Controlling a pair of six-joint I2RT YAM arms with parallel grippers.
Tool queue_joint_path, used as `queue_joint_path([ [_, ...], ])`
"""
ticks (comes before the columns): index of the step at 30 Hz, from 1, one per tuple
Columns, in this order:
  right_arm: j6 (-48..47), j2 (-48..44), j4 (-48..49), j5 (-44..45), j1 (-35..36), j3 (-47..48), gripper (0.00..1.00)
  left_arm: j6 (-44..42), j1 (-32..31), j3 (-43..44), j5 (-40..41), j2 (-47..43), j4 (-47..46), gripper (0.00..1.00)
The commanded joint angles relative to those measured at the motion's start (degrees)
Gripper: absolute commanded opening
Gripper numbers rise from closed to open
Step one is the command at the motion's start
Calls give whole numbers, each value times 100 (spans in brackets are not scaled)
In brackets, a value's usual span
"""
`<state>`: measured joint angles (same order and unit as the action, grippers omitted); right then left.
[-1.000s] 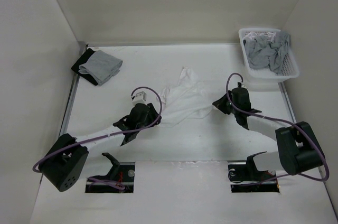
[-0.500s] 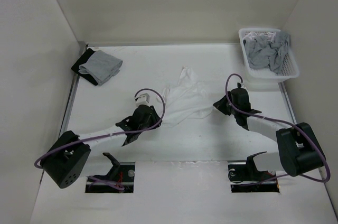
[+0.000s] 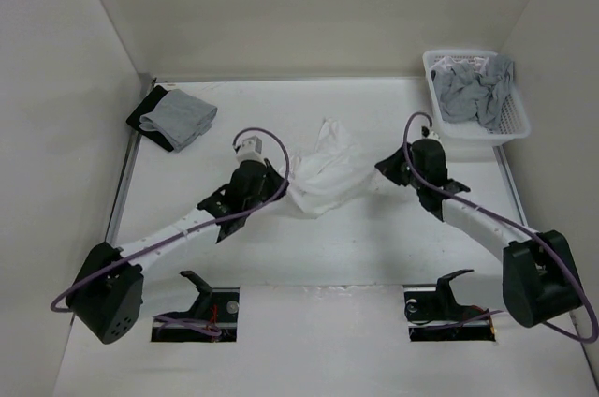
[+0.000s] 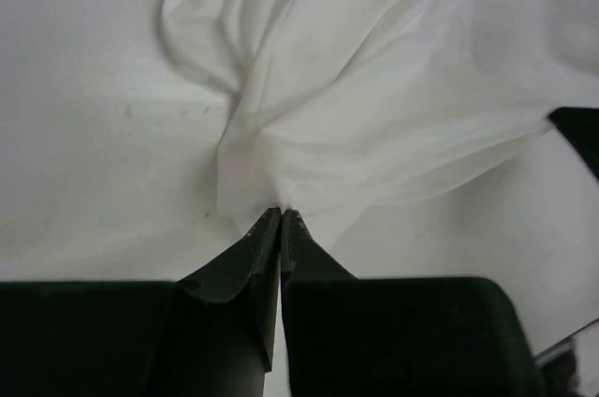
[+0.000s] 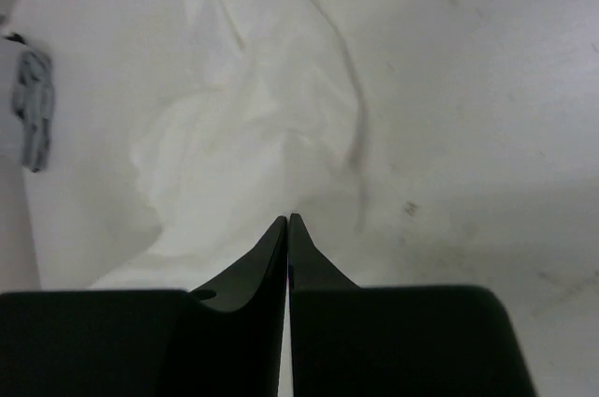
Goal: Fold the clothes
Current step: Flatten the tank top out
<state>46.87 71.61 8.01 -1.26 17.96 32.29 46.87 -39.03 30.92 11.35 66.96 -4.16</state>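
1. The clothes (image 3: pixel 323 172), a single thin white top, sits crumpled in a bunch at the middle of the surface (image 3: pixel 374 247). It lies between the two arms, with one pointed end running toward the back wall.
2. The surface is white and matte, closed in by plain pale walls on the left, at the back and on the right.
3. In the far left corner a black cloth (image 3: pixel 145 121) lies flat with a folded grey garment (image 3: pixel 182 116) on top of it, well apart from the white top.
4. At the near edge two dark rectangular cut-outs (image 3: pixel 195 315) sit in the surface, one in front of each arm.
5. In the far right corner a white slotted basket (image 3: pixel 473 142) holds rumpled grey garments (image 3: pixel 473 88) heaped up to its rim.
6. The left arm (image 3: pixel 178 228) reaches diagonally from the near left corner to the top's left edge. The left jaws are nearly closed and pinch a small fold of the white fabric. In the left wrist view, creases fan out from the tips.
7. The right arm (image 3: pixel 477 214) reaches from the near right corner to the top's right edge. The right jaws are closed tight, and their tips meet on the fabric's near edge, gripping it. In the right wrist view, soft folds rise just beyond them.
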Motion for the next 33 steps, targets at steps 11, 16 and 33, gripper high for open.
queue_joint_path([
  [11,-1118,-656,-1214,433,440,4559,4,-336,1314,3484,252,-727,-533,0],
  [16,-988,-1517,-1048,521,810,2620,5,-284,1358,1826,429,-1649,-559,2],
  [33,621,-2098,-580,784,1645,-1691,45,692,1069,-2485,-248,-3505,143,6],
])
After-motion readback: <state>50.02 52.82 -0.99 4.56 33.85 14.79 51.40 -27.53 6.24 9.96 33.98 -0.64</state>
